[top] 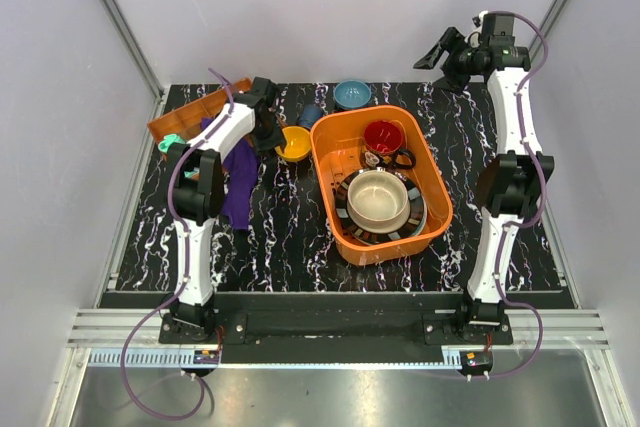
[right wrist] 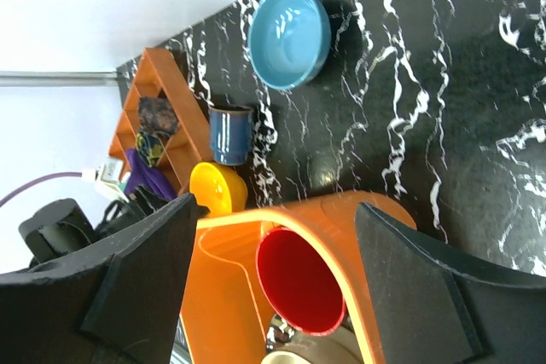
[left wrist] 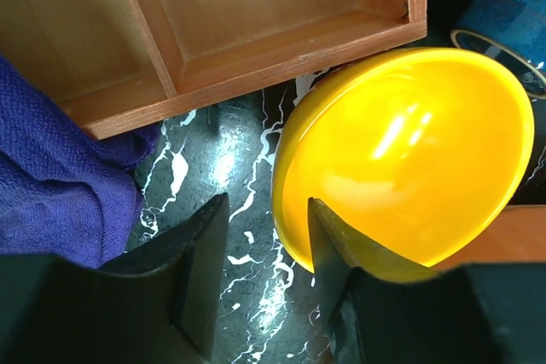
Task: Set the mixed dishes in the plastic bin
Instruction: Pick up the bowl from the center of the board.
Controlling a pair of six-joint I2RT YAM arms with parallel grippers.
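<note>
The orange plastic bin (top: 432, 182) holds a red mug (top: 384, 136) and a beige bowl (top: 378, 197) stacked on a dark striped-rim plate (top: 352, 227). An orange-yellow bowl (top: 294, 144) lies on the table left of the bin. My left gripper (top: 268, 133) is at it. In the left wrist view the left gripper (left wrist: 267, 202) straddles the rim of the bowl (left wrist: 409, 142): one finger is inside the bowl, the other is over the table with a gap to the rim. My right gripper (top: 445, 51) hangs high at the back right, open and empty. A small blue bowl (top: 352, 94) stands behind the bin.
A dark blue cup (top: 311, 114) stands just behind the yellow bowl. The brown-orange compartment tray (top: 190, 115) lies at the back left, close to the bowl. A purple cloth (top: 240, 182) and a teal toy (top: 170, 144) lie beside the left arm.
</note>
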